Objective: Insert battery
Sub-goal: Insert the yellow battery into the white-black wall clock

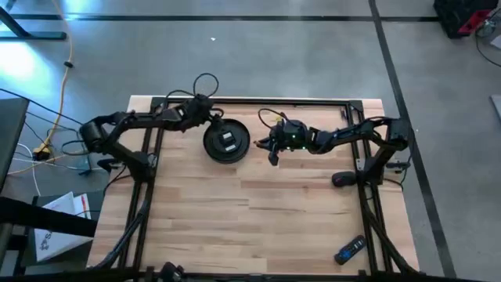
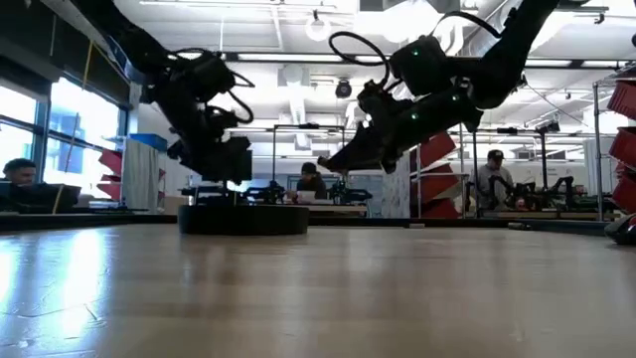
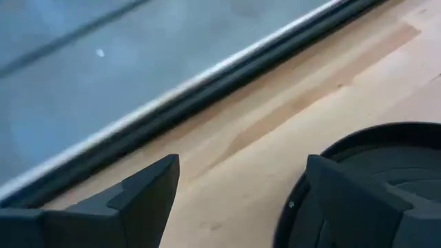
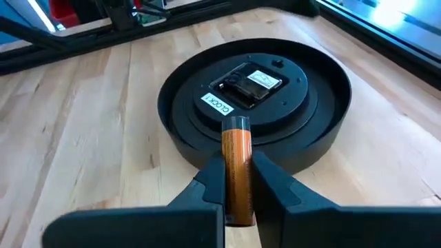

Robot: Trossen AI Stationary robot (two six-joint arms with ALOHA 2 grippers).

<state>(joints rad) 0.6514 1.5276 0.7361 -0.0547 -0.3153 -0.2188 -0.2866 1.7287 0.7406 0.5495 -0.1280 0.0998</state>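
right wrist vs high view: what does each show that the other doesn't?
Right wrist only: the orange cylindrical battery clamped in the right gripper, and the white label on the round black clock back.

High only: the left gripper at the clock's far-left rim, the small black remote near the table's front right corner, and a dark rounded object by the right arm's base.

Both: the clock, the right gripper beside it, the light wooden table.

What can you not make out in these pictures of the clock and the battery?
- Clock front: faces the table in every view.
- Battery polarity marks: none readable, right wrist view; its lower end shows between the right end effector's fingers.
- Label text: too small, high view.
- Left end effector: cut off by the edge, left wrist view.
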